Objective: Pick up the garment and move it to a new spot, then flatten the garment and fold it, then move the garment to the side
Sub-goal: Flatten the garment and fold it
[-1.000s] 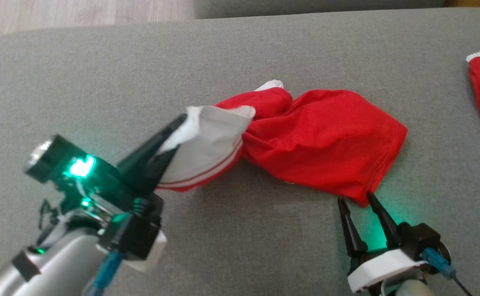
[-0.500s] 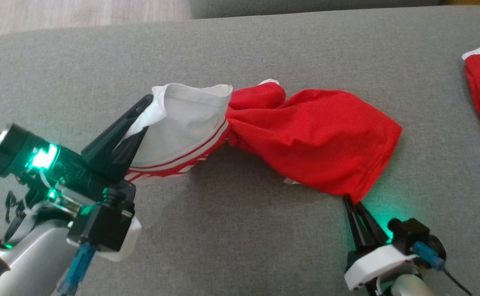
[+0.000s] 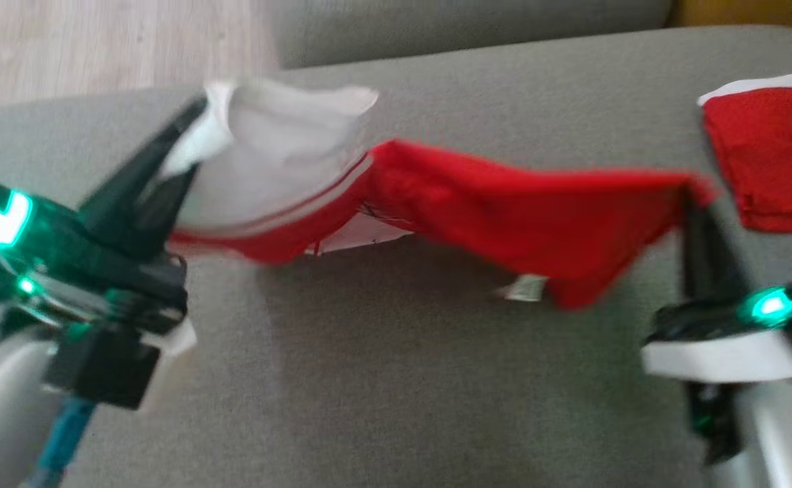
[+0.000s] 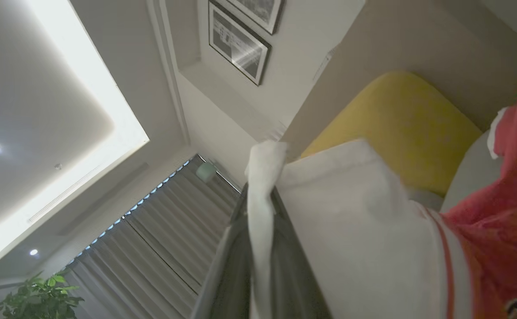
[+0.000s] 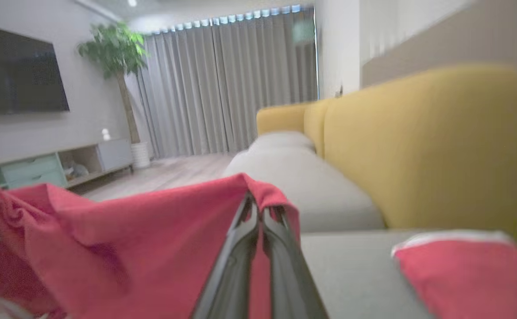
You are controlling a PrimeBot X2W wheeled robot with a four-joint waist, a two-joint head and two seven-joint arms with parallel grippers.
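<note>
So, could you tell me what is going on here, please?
The robot holds a red and white garment stretched between its two arms above the grey sofa cushion. The left tool is shut on the white end, and the right tool is shut on a red corner. The cloth sags in the middle, and the picture is blurred with motion. A second red garment lies on the cushion to the right.

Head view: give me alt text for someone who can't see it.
A red and white garment hangs stretched above a grey sofa cushion, the left gripper shut on its white end and the right gripper on its red corner. Another red cloth lies on the cushion at far right.
</note>
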